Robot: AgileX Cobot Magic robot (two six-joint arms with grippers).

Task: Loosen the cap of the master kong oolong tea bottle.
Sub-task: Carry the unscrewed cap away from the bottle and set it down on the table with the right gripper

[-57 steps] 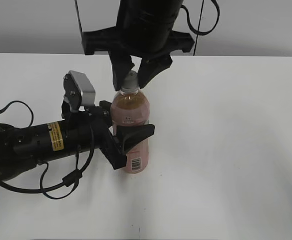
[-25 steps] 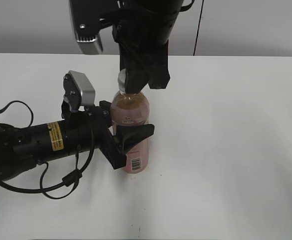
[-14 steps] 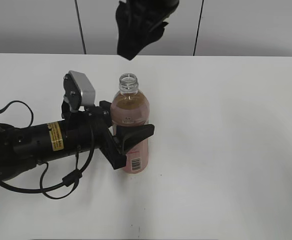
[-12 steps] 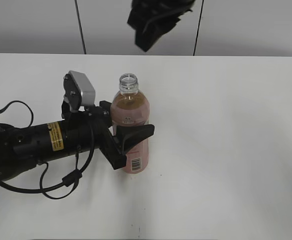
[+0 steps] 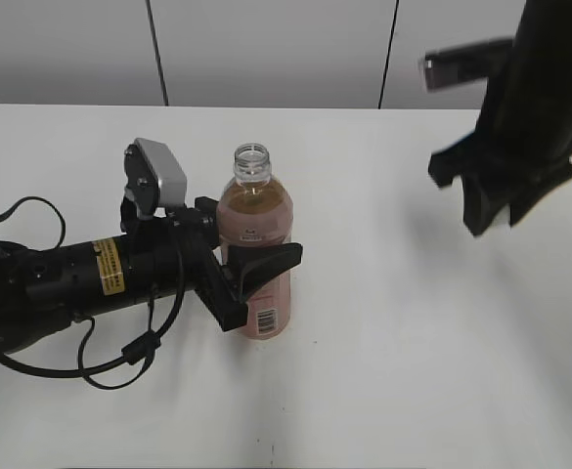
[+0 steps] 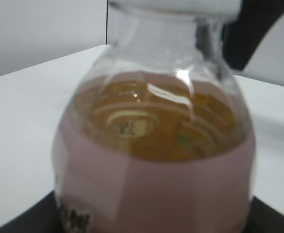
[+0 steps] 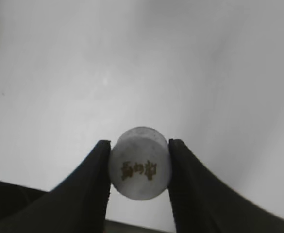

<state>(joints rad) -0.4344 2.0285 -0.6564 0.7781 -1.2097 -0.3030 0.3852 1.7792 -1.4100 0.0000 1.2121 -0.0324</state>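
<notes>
The master kong oolong tea bottle [image 5: 256,254] stands upright on the white table with its neck open and no cap on it. It fills the left wrist view [image 6: 151,160]. My left gripper [image 5: 256,278] is shut on the bottle's pink label, holding it from the left. My right gripper [image 5: 496,210] is over the right of the table, well away from the bottle. In the right wrist view it [image 7: 140,167] is shut on the white cap [image 7: 140,169], which shows a small dark mark on top.
The white table [image 5: 413,342] spreads round the bottle. A grey panelled wall [image 5: 266,49] stands behind its far edge. The left arm's black body and cables [image 5: 51,283] lie along the left of the table.
The right gripper was on the bottle's neck, twisted, then lifted off with the cap and swung to the right. The bottle's neck is now open. The left arm has not moved.
</notes>
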